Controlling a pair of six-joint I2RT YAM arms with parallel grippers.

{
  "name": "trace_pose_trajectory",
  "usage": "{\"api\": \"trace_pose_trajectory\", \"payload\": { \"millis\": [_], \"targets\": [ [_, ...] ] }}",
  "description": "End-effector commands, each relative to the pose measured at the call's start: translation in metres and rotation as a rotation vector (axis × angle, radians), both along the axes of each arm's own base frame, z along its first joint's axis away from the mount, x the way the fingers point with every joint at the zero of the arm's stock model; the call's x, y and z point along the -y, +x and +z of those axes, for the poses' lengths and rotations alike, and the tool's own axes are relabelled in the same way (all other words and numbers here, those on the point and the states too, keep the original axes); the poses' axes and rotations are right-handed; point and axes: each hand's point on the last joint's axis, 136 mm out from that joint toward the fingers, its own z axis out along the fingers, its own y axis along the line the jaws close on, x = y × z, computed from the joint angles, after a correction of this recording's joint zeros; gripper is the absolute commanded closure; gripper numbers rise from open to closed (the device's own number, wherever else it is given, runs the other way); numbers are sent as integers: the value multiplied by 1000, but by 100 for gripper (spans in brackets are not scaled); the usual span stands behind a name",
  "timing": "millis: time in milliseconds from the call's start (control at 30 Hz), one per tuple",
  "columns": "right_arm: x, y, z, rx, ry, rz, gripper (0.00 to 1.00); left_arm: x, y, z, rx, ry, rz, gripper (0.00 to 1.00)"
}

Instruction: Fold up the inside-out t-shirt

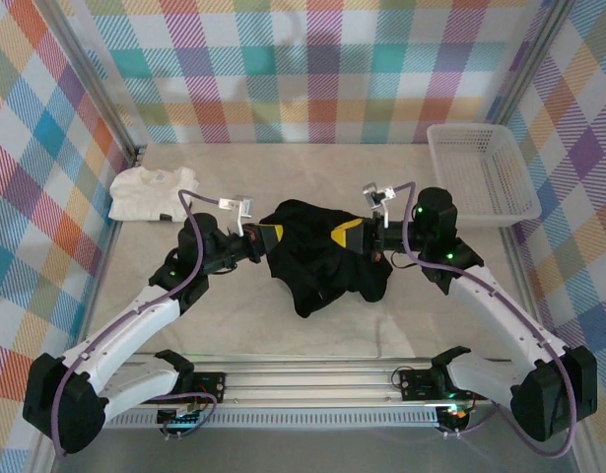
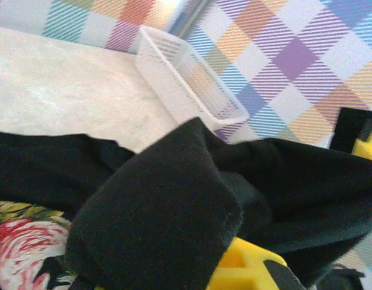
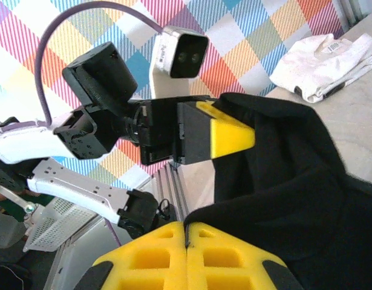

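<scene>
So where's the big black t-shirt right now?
In the top view the black t-shirt is bunched in the middle of the table, between the left gripper and the right gripper, both shut on it.

Bright, even light; soft blur in wrist close-ups.

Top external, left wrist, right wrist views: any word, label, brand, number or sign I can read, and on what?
No text is readable.
Tag on the crumpled white cloth garment: dark marks, too small and blurred to read.
Floral print on the big black cloth t-shirt: a picture, no letters visible.
</scene>
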Motion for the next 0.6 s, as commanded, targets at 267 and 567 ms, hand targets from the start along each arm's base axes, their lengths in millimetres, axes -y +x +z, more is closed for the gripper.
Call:
{"api": "trace_pose_trajectory", "payload": {
  "millis": [267, 567],
  "targets": [
    [5, -4, -14, 76, 41, 29, 100, -28, 6, -39, -89, 232, 142, 50],
    [3, 4, -21, 61, 20, 18, 100, -6, -15, -21, -31, 344, 110, 38]
  ]
}}
